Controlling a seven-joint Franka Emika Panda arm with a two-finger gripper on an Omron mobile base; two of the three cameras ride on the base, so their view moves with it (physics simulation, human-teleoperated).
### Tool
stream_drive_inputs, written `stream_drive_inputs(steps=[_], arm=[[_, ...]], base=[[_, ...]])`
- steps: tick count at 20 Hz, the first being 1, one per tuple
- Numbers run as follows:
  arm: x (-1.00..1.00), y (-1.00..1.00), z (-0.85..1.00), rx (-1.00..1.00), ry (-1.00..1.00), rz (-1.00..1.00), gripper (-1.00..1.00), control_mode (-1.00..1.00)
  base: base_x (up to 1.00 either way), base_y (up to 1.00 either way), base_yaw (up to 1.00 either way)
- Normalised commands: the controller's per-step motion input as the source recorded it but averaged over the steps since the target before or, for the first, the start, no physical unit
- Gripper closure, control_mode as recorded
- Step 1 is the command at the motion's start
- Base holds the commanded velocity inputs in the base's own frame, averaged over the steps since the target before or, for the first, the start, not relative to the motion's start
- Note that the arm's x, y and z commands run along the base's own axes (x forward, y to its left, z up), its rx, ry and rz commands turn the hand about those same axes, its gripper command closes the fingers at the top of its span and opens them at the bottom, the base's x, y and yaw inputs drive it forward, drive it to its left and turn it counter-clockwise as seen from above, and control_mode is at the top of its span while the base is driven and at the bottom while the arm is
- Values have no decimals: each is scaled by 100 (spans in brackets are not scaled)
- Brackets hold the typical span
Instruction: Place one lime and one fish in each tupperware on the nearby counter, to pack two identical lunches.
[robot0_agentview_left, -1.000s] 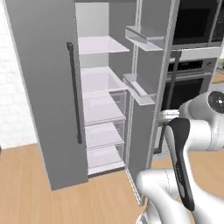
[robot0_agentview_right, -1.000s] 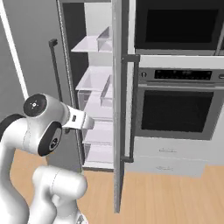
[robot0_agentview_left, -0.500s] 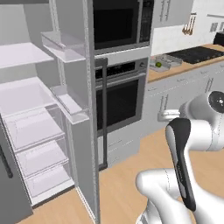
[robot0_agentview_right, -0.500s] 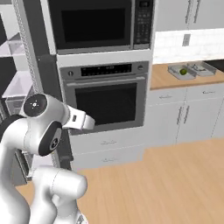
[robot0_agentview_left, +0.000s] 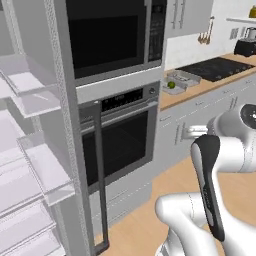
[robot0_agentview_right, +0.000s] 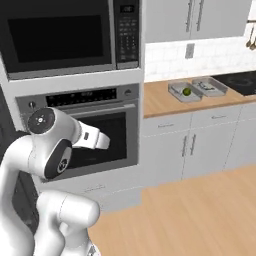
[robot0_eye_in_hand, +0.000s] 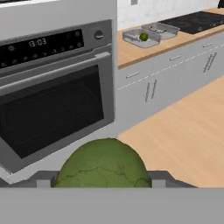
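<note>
Both base views look forward from behind the arm, sharing the wall oven (robot0_agentview_right: 82, 132) and the distant counter (robot0_agentview_right: 165, 99). The hand view faces that oven (robot0_eye_in_hand: 52, 92) nearer, lower.

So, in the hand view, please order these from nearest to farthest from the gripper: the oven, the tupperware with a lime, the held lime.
1. Held lime, between the gripper fingers.
2. Oven, just ahead, left.
3. Tupperware with a lime, far on the counter, upper right.

A lime (robot0_eye_in_hand: 104, 164) sits clamped in the end effector (robot0_eye_in_hand: 103, 177) (fingers at either side), oven (robot0_eye_in_hand: 52, 92) ahead, bench (robot0_eye_in_hand: 131, 52) beyond carrying two tupperwares.
</note>
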Motion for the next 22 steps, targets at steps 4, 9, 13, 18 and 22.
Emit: stream_drive_inputs(steps=[4,9,13,18,22], arm=[[0,0,0,0,0,0,100,100],[0,0,0,0,0,0,100,100],[0,0,0,0,0,0,100,100],[0,0,0,0,0,0,100,100],[0,0,0,0,0,0,100,100]], base=[[100,-85,11],[100,-100,22],[100,-100,30],[100,-100,33],[100,-100,35]])
